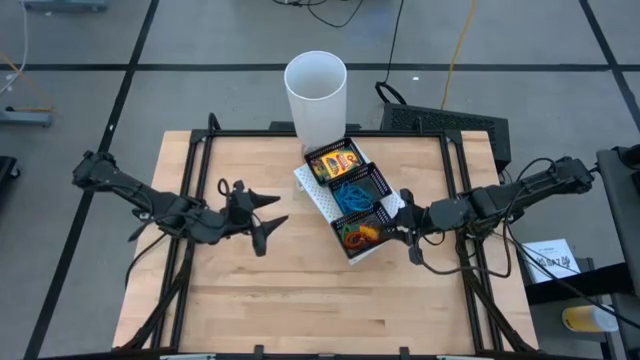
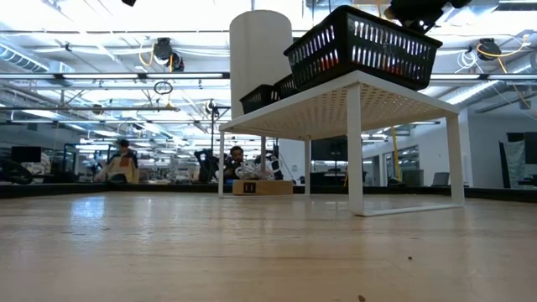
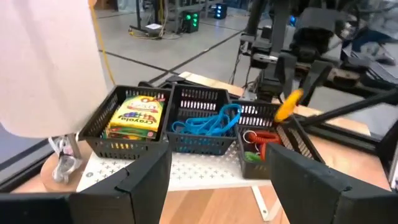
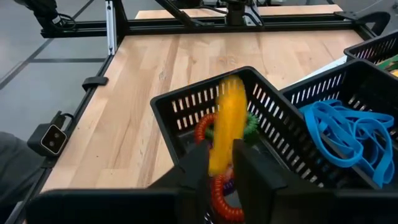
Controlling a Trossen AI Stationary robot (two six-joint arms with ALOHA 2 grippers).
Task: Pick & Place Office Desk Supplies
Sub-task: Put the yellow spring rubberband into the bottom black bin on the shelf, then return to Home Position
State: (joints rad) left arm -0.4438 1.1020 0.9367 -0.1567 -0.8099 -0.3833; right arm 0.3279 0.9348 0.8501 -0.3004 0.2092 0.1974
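Three black mesh baskets stand on a white riser (image 1: 314, 196). The far one holds a yellow-and-green crayon box (image 3: 134, 117). The middle one holds blue rubber bands (image 3: 208, 121), and the near one red, orange and green bands (image 4: 222, 193). My right gripper (image 4: 225, 168) hangs over the near basket, at the baskets' right side, with a yellow rubber band (image 4: 227, 118) between its fingers. My left gripper (image 1: 272, 218) stands open left of the baskets, above the bare wood, holding nothing. My right gripper has the yellow rubber band (image 3: 288, 106) between its two fingers, which stand close together. The band sticks out past the fingertips and looks blurred. The fingers slant down from the table's right side. The band is above the near basket, clear of the bands lying in it.
A tall white cup (image 1: 316, 95) stands just beyond the far basket. In the low view the riser (image 2: 352, 92) lifts the baskets (image 2: 361, 46) well above the tabletop. Bare wood lies left of and in front of the riser.
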